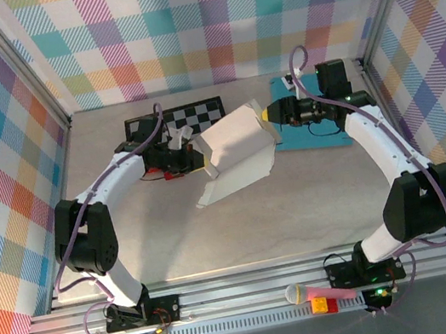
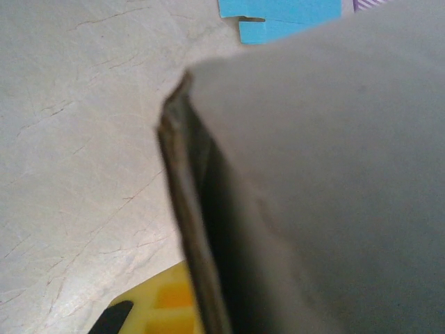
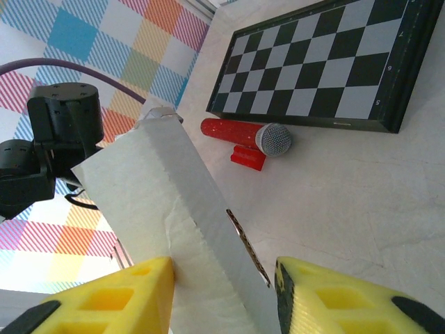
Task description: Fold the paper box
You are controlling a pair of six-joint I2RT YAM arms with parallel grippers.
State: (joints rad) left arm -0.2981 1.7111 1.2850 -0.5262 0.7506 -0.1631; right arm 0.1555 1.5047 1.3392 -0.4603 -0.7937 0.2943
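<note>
Top external view puts the half-formed off-white paper box [image 1: 236, 154] mid-table between both arms. The right gripper [image 1: 268, 114] has its yellow fingers still open around one box wall. The left gripper [image 1: 183, 145] meets the opposite side, its grip impossible to tell. This looks mid-fold: next, one arm should hold firm while the other presses a flap in. Small numbers are legible along the black-and-white chessboard [image 1: 189, 119] rim.

Bright, even light falls from above, leaving a soft shadow under the paper box [image 1: 235, 160] on the table [image 1: 299, 205]. The left wrist view is dim, the box close and badly blurred. The right wrist view is sharp.
</note>
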